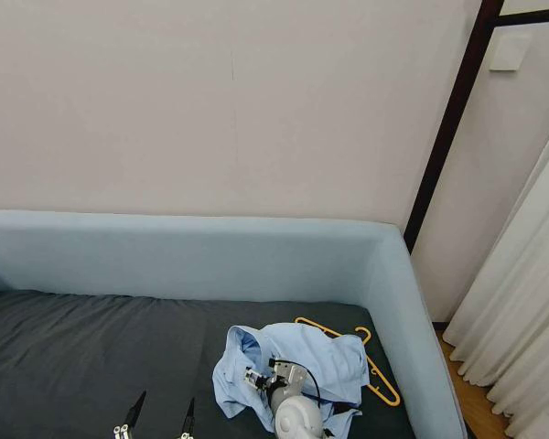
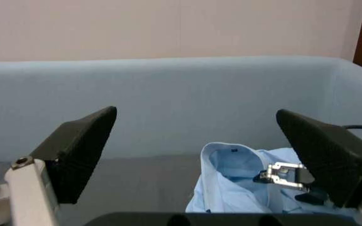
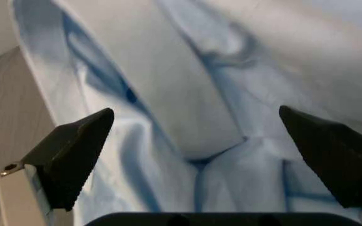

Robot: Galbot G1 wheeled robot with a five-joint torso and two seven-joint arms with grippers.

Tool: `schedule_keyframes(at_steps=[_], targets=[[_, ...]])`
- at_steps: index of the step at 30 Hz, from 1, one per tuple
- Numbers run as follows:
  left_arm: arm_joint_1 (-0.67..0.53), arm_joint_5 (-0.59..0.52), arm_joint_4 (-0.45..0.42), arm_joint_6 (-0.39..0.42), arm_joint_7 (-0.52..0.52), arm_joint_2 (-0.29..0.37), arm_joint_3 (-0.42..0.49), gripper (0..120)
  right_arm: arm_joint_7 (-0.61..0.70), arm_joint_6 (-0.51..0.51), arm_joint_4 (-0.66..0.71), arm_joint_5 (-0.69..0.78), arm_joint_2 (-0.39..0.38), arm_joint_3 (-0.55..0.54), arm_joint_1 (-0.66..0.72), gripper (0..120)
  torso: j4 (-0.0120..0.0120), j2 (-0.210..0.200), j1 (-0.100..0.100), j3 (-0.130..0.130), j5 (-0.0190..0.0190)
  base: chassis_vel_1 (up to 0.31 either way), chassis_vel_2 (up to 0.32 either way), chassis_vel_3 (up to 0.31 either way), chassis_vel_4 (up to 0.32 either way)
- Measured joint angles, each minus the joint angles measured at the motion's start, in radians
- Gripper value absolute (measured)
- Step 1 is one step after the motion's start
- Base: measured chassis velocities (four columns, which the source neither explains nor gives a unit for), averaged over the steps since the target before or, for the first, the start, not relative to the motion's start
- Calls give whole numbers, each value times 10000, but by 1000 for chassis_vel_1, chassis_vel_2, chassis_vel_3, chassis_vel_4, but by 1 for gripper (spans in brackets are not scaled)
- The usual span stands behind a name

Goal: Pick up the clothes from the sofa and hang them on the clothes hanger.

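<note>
Pale wall [image 1: 210,101], blue sofa [image 1: 183,261], white curtain [image 1: 522,338]

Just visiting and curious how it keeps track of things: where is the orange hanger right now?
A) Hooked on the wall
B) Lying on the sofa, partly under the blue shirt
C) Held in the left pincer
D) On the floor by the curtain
B: the hanger lies flat on the sofa seat near its right end, with part of it tucked under the crumpled shirt.
</note>
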Motion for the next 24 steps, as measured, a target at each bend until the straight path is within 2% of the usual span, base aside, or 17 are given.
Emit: schedule_keyframes(at_steps=[5,10,18,24], targets=[[-31,32,23,-9,0,-37,32,100,-20,-100,-214,-151,125,124,-23,100,1,0,0,0,1,0,0,0,0],[-39,37,25,-9,0,-64,41,100,-94,-100,-169,-386,207,-84,-225,91,0,0,0,0,2,0,0,0,0],[-89,29,37,-11,0,-58,53,100,-49,205,-955,-587,578,651,-57,90,1,0,0,0,2,0,0,0,0],[-267,-61,81,0,1,3,59,100,-23,108,-640,-467,314,748,-235,78,-1,0,0,0,2,0,0,0,0]])
